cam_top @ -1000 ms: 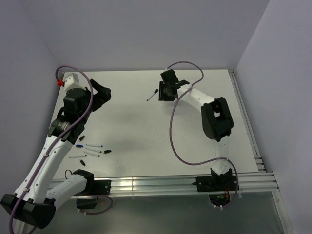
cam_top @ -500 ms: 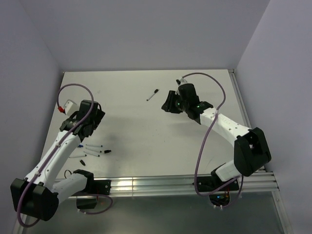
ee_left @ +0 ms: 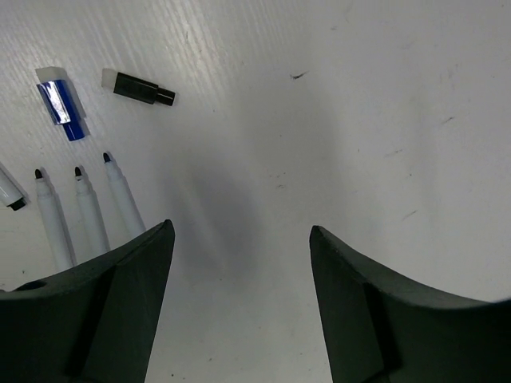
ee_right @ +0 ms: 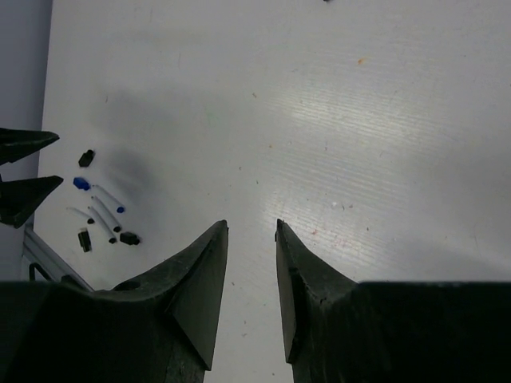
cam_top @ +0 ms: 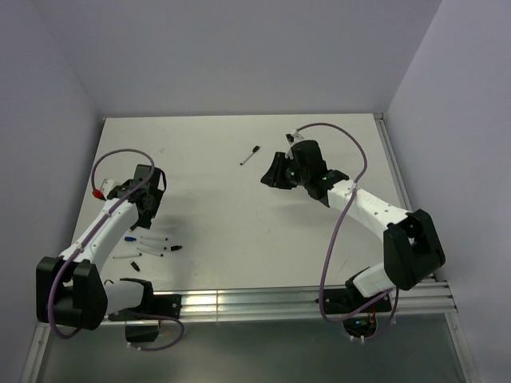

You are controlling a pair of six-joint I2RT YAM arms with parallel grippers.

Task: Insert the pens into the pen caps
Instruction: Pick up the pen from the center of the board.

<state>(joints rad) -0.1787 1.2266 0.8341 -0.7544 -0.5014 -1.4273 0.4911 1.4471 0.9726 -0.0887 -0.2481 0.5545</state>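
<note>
Three uncapped white pens (ee_left: 88, 219) with dark tips lie side by side at the left of the left wrist view. A blue cap (ee_left: 61, 104) and a black cap (ee_left: 137, 88) lie just beyond them. In the top view the pens (cam_top: 153, 239) and the blue cap (cam_top: 130, 238) lie at the near left. My left gripper (cam_top: 147, 209) (ee_left: 239, 227) hovers just over them, open and empty. My right gripper (cam_top: 270, 175) (ee_right: 251, 223) is mid-table, jaws narrowly apart and empty. The pens (ee_right: 108, 199) show far left in its view.
A lone pen with a dark end (cam_top: 250, 154) lies far back at mid-table. More black caps (cam_top: 176, 248) (cam_top: 136, 263) lie around the pen cluster. An aluminium rail (cam_top: 263, 302) runs along the near table edge. Walls close in the back and both sides.
My left arm has swung down and toward the near left, bringing its gripper over the pen cluster. My right arm has drawn back from the lone far pen toward mid-table.
</note>
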